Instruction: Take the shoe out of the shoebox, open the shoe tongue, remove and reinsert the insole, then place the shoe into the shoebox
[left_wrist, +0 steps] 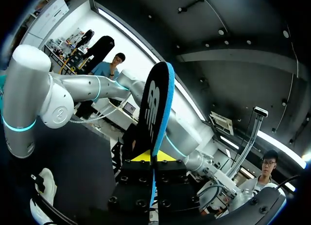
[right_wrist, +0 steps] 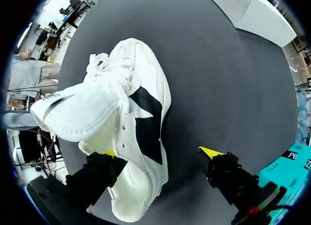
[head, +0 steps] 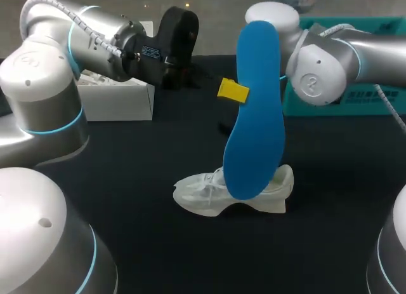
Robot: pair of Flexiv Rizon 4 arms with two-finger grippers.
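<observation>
**Black table, flat shoe, upright insole**

Dark table (head: 127,180) carries the white shoe (head: 235,193) on its sole near the middle, toe toward my left arm's side and heel toward my right. Over it the blue insole (head: 254,110) stands almost on end, with its broad end low, well above the shoe's opening, and its narrow end high.

The left gripper (left_wrist: 153,159) is clamped on the insole partway up. Its wrist view shows the insole rising edge-on from between the two fingers. The right gripper (right_wrist: 160,153) hangs over the shoe's heel end with its fingers apart. One finger is tucked close against the shoe's side by the collar, and I cannot tell whether it touches. The other finger stands clear over bare table.

I judge the insole to be out and reinsertion to be the step in hand. That move turns on two long axes at right angles: the insole's runs upright and the shoe's runs along the table. The broad end probably has to drop into the opening and slide toward the toe, so the left arm must tip the insole down as it lowers. The right gripper is the nearer one to steady the shoe.
</observation>
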